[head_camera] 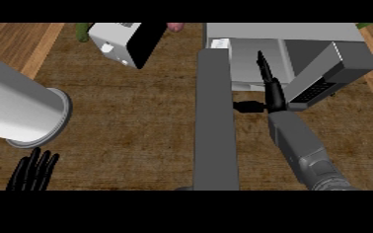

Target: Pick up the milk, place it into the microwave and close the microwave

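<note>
Progress: the white milk carton [221, 43] is judged already set inside the open grey microwave [291, 49]; only the closing is left.
Door: the long grey microwave door [215, 123] is seen swung open over the brown wooden surface [131, 118].
Right hand: the black right hand [268, 81] is stretched out straight with nothing held, just beside the carton.
Left hand: the black left hand [33, 170] is rested at the lower left, fingers straight.

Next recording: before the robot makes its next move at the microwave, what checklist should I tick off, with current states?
1. Microwave door open: ok, it stands swung out toward the view's lower edge.
2. Right hand empty: ok, fingers straight, nothing in them.
3. Milk inside the microwave: cannot tell; a small white thing shows at the opening's left edge, and a white box stands outside at upper left.
4. Right hand out of the door's swing: not ok, it points into the opening just right of the door.
5. Left hand out of the way: ok, resting open at lower left.
</note>
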